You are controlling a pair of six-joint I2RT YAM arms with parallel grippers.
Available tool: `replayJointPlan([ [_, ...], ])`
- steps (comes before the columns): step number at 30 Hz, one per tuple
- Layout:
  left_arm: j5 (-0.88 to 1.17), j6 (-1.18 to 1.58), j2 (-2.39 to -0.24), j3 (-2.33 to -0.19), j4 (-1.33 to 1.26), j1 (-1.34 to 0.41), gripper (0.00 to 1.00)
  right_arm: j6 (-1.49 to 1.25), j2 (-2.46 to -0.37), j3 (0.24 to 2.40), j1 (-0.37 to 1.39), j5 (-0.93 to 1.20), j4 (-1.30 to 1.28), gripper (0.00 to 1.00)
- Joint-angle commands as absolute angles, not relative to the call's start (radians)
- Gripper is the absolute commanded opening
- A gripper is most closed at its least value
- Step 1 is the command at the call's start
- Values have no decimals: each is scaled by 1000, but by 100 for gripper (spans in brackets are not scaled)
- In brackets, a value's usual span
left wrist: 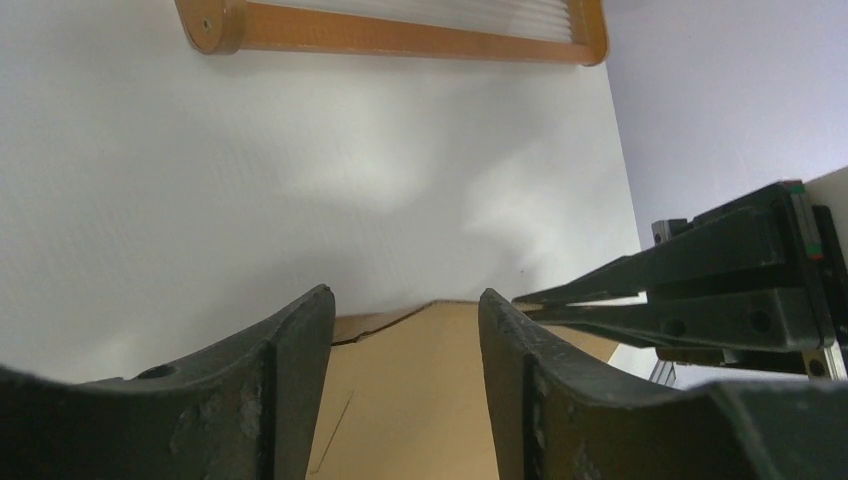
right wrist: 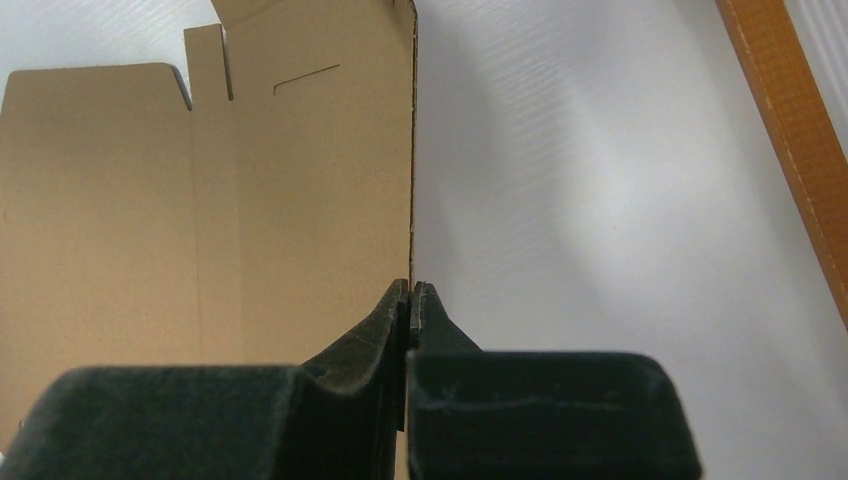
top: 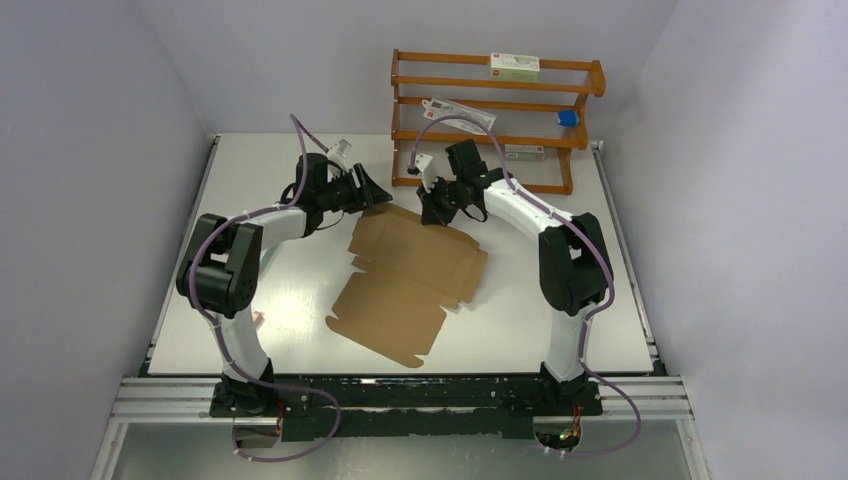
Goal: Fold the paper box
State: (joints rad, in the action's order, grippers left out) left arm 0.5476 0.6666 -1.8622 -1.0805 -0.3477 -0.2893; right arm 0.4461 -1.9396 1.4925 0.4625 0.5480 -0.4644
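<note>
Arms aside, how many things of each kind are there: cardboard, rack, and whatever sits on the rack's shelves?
Brown cardboard sheet: 1
Wooden rack: 1
White packs on the rack: 3
Small blue item on the rack: 1
Total: 6

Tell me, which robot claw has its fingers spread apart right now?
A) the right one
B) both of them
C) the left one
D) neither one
C. In its wrist view the left gripper has a clear gap between its fingers, with the brown paper box showing through it, while the right gripper has its fingers pressed together.
</note>
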Motion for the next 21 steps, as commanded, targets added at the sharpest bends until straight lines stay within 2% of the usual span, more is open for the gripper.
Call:
replayJointPlan([
  [1,589,643,-1805,-1060,-345,-322,58,433,-1906,1483,471,525,-422,0],
  [5,579,627,-1785,-1045,-319,-345,54,428,-1905,1479,476,497,-411,0],
  [13,558,630,-1806,-994,-336,-376,54,455,-1889,1465,508,430,-405,0],
  [21,445,552,-1731,-957,-220,-372,64,511,-1837,1418,553,360,-367,0],
])
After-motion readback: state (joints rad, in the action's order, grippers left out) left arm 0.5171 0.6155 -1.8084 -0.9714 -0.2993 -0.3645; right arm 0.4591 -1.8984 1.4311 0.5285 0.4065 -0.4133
